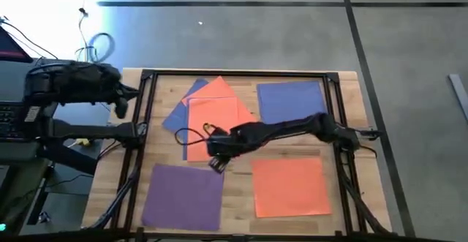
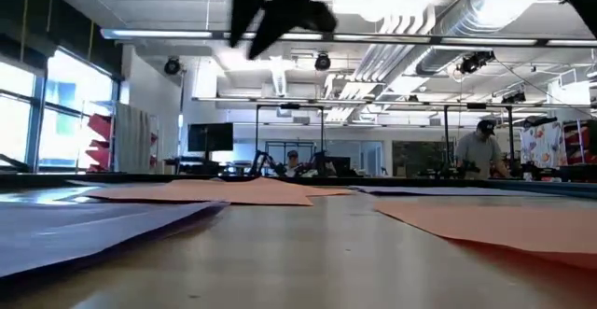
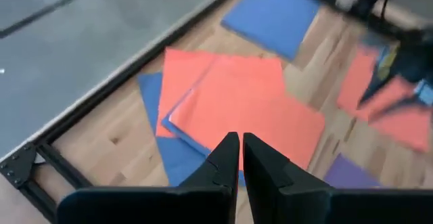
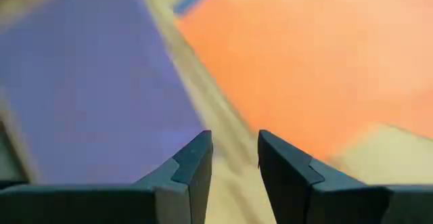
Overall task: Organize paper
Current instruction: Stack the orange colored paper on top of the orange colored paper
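High view: the bench [image 1: 344, 198] carries four patches of paper — a purple sheet [image 1: 183, 196] at the near left corner, an orange sheet [image 1: 290, 187] toward the near right, a blue sheet [image 1: 291, 99] by the far edge, right of middle. A fanned pile [image 1: 212, 110] of orange over blue lies at the far left. The right gripper [image 1: 217, 164] hangs over bare wood between pile and purple sheet, fingers slightly apart, seemingly empty. The left gripper [image 3: 241, 158] — fingers together — waits off the bench's left edge.
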`<act>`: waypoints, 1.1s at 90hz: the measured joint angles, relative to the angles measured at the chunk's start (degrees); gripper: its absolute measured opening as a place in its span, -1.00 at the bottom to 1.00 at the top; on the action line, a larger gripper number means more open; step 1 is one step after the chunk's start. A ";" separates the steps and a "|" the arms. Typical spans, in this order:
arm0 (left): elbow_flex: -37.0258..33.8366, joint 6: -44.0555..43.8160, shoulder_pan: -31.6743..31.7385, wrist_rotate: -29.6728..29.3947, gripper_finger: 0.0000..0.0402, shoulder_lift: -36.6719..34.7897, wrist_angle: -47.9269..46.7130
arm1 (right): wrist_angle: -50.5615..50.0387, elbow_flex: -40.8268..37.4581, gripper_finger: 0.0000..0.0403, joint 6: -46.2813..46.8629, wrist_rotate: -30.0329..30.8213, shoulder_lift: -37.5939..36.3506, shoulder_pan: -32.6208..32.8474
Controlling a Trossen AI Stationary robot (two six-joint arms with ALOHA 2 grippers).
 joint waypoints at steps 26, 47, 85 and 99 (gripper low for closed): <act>-15.42 0.28 -0.28 7.29 -1.00 2.08 12.90 | -4.23 -17.15 -0.49 -4.47 -4.40 -5.71 -2.44; -24.04 -3.97 -0.64 11.15 -1.00 4.60 26.28 | 20.55 -47.21 -0.49 -4.32 -14.63 -23.62 -8.95; -36.89 -1.08 -5.66 8.35 -1.00 22.04 36.82 | 74.21 -77.13 -0.49 25.48 -16.14 -29.22 -12.96; -40.56 -2.52 -6.68 7.95 -1.00 28.58 38.83 | 72.81 -72.35 -0.39 22.66 -16.71 -24.82 -13.14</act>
